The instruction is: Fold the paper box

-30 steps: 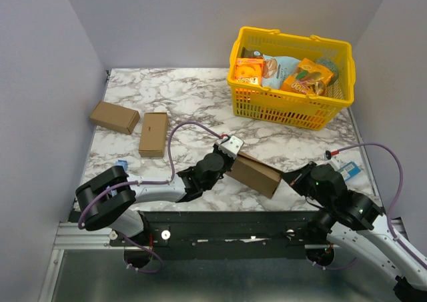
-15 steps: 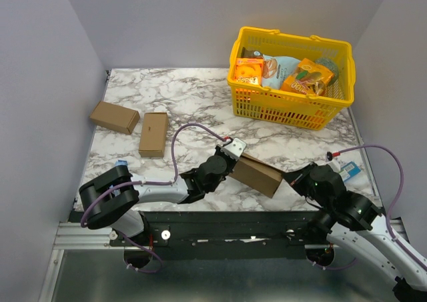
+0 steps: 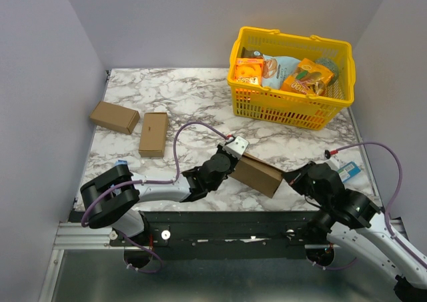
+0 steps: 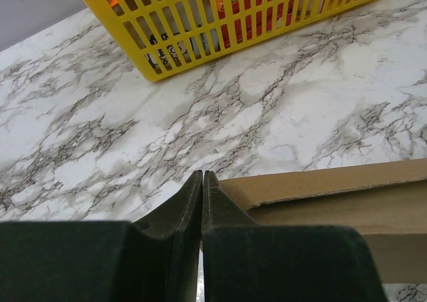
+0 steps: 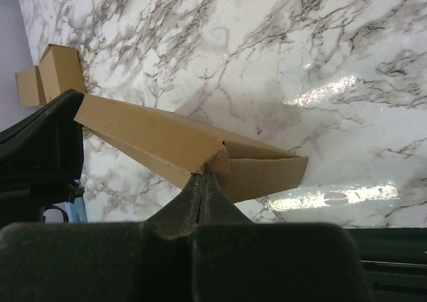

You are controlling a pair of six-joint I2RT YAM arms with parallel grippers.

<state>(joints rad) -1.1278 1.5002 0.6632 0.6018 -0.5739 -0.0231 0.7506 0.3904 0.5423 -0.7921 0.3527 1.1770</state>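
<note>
Paper box (image 3: 257,172), plain brown, is held up over the table's near half. Jaws nearly together, the left gripper (image 4: 202,177) clamps its left corner, and the right gripper (image 5: 203,177) pinches its right flap.

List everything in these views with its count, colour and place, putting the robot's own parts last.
paper box: one, brown, held up over table's near half, between the grippers
small cardboard boxes: two, brown, table's left side
basket: one, yellow, far right corner
snack packets: several, mostly orange, inside basket
table: one, white marble, under everything
cables: two, purple, along the arms
left gripper: one, black, shut on paper box's left end
right gripper: one, black, shut on its right end
</note>
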